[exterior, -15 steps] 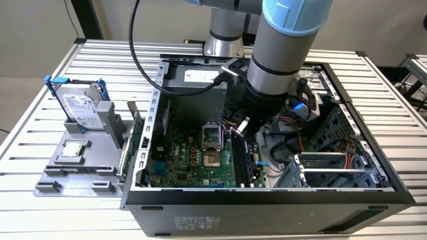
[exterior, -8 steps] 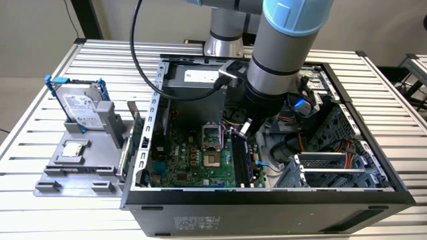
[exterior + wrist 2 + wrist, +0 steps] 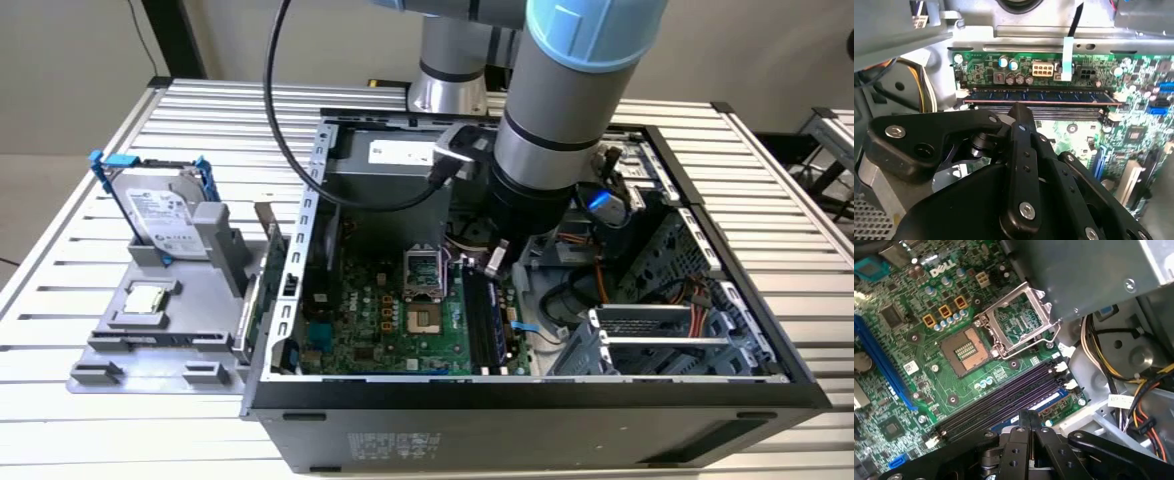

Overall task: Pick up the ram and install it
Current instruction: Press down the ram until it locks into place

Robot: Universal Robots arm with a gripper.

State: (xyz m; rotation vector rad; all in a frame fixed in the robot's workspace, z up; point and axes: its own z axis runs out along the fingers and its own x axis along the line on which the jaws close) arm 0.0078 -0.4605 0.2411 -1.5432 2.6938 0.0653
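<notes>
The black jaws are together, their tips just above the ram (image 3: 1039,96), which stands on edge in a motherboard (image 3: 914,355) slot inside the computer case (image 3: 534,400).

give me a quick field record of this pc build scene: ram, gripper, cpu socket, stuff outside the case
ram: dark stick lying along a motherboard slot, by the gripper tip
gripper: fingers together, over the slots inside the case
cpu socket: empty, latch frame raised
hard drive: upright in grey holder, the exterior view's left
processor chip: on same holder, in front of the drive
</notes>
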